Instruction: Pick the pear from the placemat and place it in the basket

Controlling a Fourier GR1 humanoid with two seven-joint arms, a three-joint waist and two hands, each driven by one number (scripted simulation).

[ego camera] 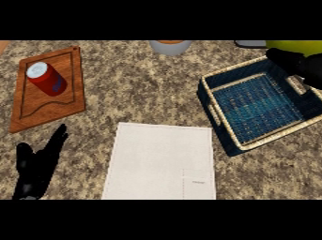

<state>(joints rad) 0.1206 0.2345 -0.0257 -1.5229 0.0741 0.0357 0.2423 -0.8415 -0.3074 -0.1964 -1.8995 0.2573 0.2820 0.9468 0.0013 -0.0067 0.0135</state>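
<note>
While the right hand (309, 68) curls round the yellow-green pear (303, 45) above the far corner of the blue wicker basket (222, 129), the white placemat (160, 161) lies nearer, and the left hand (38, 164) rests open at lower left.

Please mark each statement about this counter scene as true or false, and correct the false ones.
1. The pear lies on the placemat. False: the right hand holds it above the basket's far corner.
2. The basket has nothing inside. True.
3. The red can lies on the wooden board. True.
4. The left hand grips the can. False: it rests open at the lower left, apart from the can.
</note>
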